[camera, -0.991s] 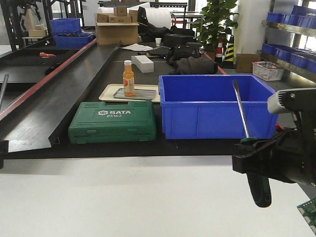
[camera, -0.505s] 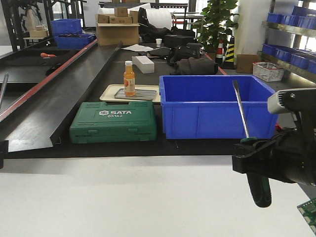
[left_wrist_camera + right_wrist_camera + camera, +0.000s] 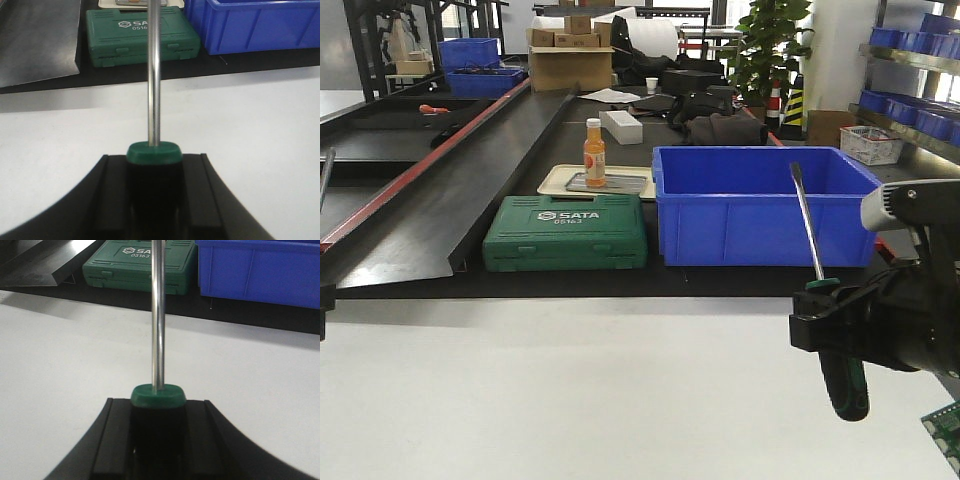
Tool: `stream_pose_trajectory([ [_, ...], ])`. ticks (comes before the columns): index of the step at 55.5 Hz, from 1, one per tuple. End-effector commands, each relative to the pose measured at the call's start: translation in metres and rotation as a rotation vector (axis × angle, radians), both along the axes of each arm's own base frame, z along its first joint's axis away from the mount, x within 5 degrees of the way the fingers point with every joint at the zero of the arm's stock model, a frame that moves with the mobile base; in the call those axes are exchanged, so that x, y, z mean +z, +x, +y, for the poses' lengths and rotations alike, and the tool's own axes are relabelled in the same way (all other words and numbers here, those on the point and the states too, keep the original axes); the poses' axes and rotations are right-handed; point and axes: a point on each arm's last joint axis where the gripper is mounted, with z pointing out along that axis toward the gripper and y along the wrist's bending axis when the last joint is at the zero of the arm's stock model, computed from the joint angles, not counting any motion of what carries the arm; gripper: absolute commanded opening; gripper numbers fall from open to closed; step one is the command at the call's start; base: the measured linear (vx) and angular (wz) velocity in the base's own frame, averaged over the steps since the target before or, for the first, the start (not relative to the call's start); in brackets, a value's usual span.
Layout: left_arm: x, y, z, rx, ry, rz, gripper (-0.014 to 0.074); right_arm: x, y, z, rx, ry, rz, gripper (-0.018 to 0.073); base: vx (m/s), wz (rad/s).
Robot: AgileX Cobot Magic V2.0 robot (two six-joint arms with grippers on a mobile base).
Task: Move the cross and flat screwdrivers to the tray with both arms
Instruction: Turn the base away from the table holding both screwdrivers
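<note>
Each of my grippers holds one screwdriver upright by its black, green-capped handle. In the left wrist view my left gripper is shut on a handle, and the steel shaft rises straight up. The right wrist view shows the same: my right gripper is shut on the other screwdriver. In the front view the right gripper is at the far right over the white table, and its screwdriver tilts slightly left. Only a thin shaft of the left screwdriver shows at the left edge. The tray is in view.
Beyond the white table runs a black bench with a green SATA tool case and a deep blue bin. Behind them an orange bottle stands on a beige tray. Further back are boxes, blue bins and a plant.
The tool case, blue bin and bottle have shifted right and slightly up in the front view, as if the viewpoint moved. Both grippers keep their hold and their places in the frame.
</note>
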Motion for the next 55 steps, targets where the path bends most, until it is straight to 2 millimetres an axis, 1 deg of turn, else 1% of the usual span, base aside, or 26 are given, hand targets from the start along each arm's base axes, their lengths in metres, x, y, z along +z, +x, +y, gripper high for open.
stream_pose_trajectory([
  [1, 0.0211, -0.0031, 0.0002, 0.015, -0.036, -0.127, -0.0003, 0.0241, -0.0028, -0.003, -0.007, 0.035, -0.138, -0.0008, -0.21, -0.03],
  [18, 0.0211, -0.0031, 0.0002, 0.015, -0.036, -0.127, -0.0003, 0.0241, -0.0028, -0.003, -0.007, 0.035, -0.138, -0.0008, -0.24, -0.11],
  [30, 0.0211, -0.0031, 0.0002, 0.015, -0.036, -0.127, -0.0003, 0.0241, -0.0028, -0.003, -0.007, 0.035, -0.138, -0.0008, -0.24, -0.27],
  [42, 0.021, -0.0031, 0.0002, 0.014, -0.037, -0.125, -0.0003, 0.0241, -0.0028, -0.003, -0.007, 0.035, -0.138, -0.0008, -0.19, -0.52],
  [55, 0.021, -0.0031, 0.0002, 0.014, -0.037, -0.125, -0.0003, 0.0241, -0.0028, -0.003, -0.007, 0.036, -0.138, -0.0008, -0.14, -0.71],
])
